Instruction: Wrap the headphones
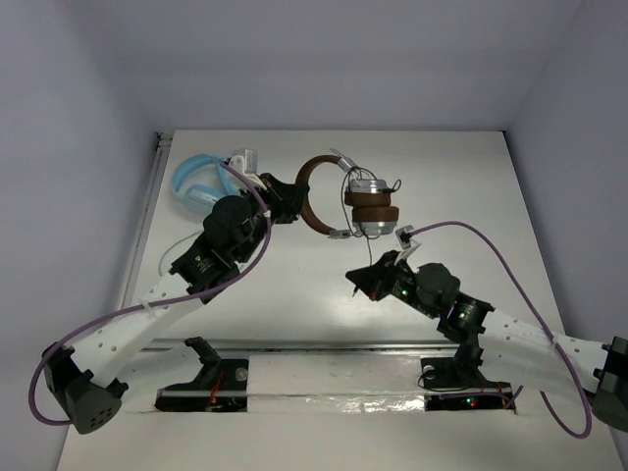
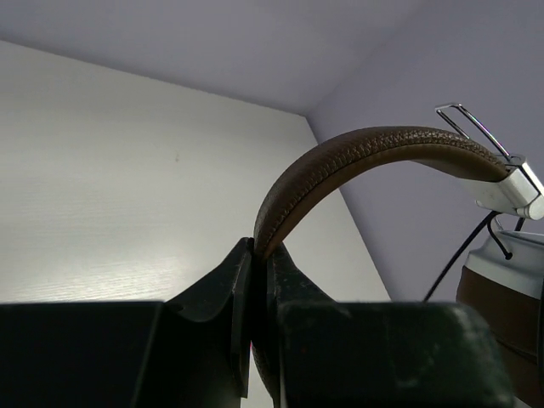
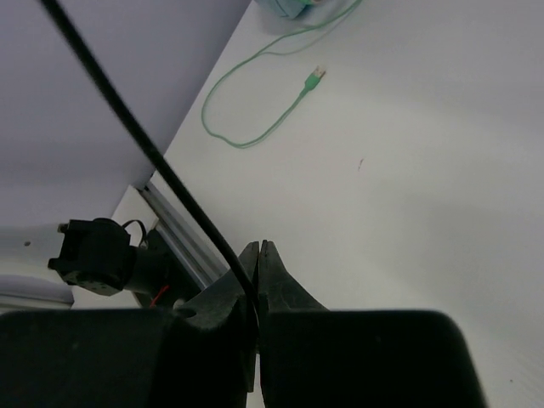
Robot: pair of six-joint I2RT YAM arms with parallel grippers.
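The headphones [image 1: 365, 204], with a brown headband [image 1: 312, 192] and silver cups, are held up at the table's middle back. My left gripper [image 1: 292, 199] is shut on the headband; in the left wrist view the jaws [image 2: 259, 252] pinch the band [image 2: 357, 153], with a cup [image 2: 510, 280] at the right edge. The thin black cable [image 1: 370, 250] hangs from the cups down to my right gripper [image 1: 357, 280]. In the right wrist view that gripper [image 3: 260, 248] is shut on the cable [image 3: 127, 119], which runs up and left out of frame.
Light blue headphones [image 1: 196, 182] lie at the back left, partly under my left arm; their green cable [image 3: 255, 127] loops over the table. A metal rail [image 1: 314, 345] runs along the near edge by the arm bases. White walls close in the table.
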